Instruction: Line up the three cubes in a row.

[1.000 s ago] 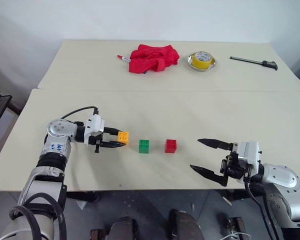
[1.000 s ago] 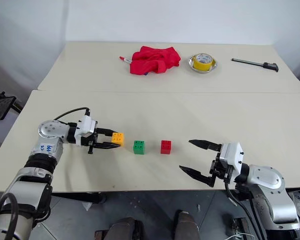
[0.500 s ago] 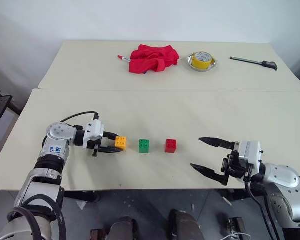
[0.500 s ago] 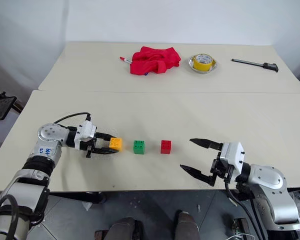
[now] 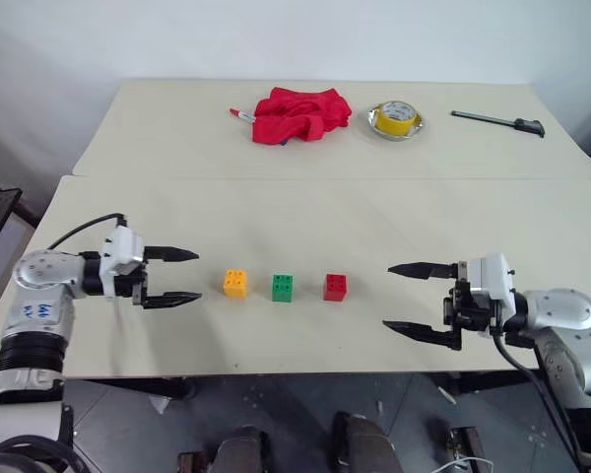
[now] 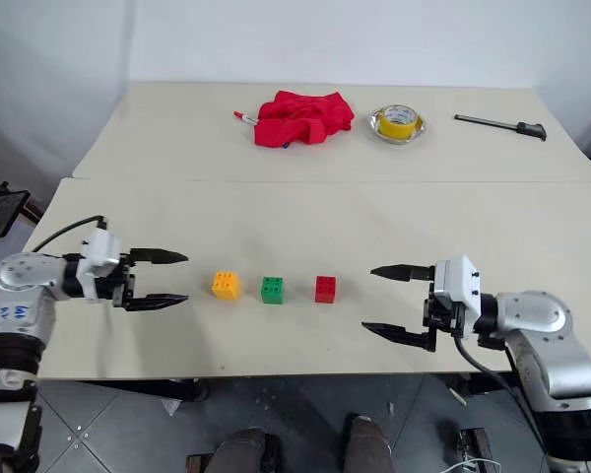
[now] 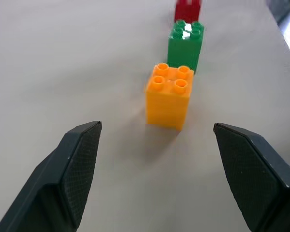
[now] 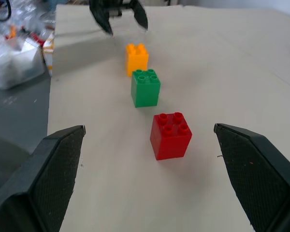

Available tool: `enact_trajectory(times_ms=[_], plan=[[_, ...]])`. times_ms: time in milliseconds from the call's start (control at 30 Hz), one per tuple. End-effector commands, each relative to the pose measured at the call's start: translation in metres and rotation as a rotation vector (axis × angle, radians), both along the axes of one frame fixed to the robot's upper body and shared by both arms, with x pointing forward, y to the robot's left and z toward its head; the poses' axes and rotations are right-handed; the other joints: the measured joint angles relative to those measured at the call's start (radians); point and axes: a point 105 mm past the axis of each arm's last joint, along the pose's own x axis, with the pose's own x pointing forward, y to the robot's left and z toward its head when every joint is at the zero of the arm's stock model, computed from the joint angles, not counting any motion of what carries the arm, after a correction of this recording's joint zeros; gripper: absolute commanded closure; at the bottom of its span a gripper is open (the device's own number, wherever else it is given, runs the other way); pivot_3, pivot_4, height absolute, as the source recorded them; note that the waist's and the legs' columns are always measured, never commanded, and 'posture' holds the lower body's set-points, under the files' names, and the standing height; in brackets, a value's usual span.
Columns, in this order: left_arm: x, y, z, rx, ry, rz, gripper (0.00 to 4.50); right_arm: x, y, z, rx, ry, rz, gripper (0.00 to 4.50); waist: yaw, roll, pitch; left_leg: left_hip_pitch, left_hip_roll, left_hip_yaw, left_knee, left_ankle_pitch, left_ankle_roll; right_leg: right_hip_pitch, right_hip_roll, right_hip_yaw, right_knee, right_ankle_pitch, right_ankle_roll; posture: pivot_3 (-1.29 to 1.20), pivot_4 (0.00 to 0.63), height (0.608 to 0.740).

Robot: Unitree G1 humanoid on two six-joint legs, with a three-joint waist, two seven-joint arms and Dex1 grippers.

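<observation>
Three studded cubes stand in a row on the near table: an orange-yellow cube (image 5: 235,283), a green cube (image 5: 284,287) and a red cube (image 5: 335,287), evenly spaced and apart from each other. My left gripper (image 5: 185,276) is open, a short way left of the orange-yellow cube and clear of it; its wrist view looks along the row, orange-yellow cube (image 7: 169,96) first. On the right, my right gripper (image 5: 406,299) is open wide, pointing at the red cube (image 8: 171,135) from a distance, with nothing between its fingers.
On the far table lie a crumpled red cloth (image 5: 301,113) with a marker (image 5: 242,115) beside it, a yellow tape roll (image 5: 396,118) in a dish, and a caliper (image 5: 498,121). A seam (image 5: 335,178) divides the two tables.
My left gripper opened, let go of the orange-yellow cube and drew back to the left. The cube now stands alone in line with the others. My right gripper stayed open, barely moving.
</observation>
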Motion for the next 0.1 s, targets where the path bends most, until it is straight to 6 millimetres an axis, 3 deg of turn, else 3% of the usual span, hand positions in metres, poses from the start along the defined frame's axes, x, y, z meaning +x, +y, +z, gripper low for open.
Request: enact_trajectory(times_ms=[33, 100], plan=[[0.0025, -0.0036, 0.0185, -0.009, -0.093, 0.030, 0.54, -0.0027, -0.0010, -0.0068, -0.080, 0.013, 0.051, 0.00, 0.013, 0.000, 0.000, 0.000, 0.000, 0.000, 0.000, 0.000, 0.000, 0.000, 0.000, 0.000, 0.000, 0.000, 0.000, 0.00, 0.150, 0.740], [0.0037, -0.0037, 0.0200, 0.006, -0.114, 0.048, 0.54, -0.0019, -0.0002, -0.0076, -0.077, 0.012, 0.055, 0.00, 0.016, 0.000, 0.000, -0.001, 0.000, 0.000, 0.001, 0.000, 0.000, 0.000, 0.000, 0.000, 0.000, 0.000, 0.000, 0.00, 0.150, 0.740]])
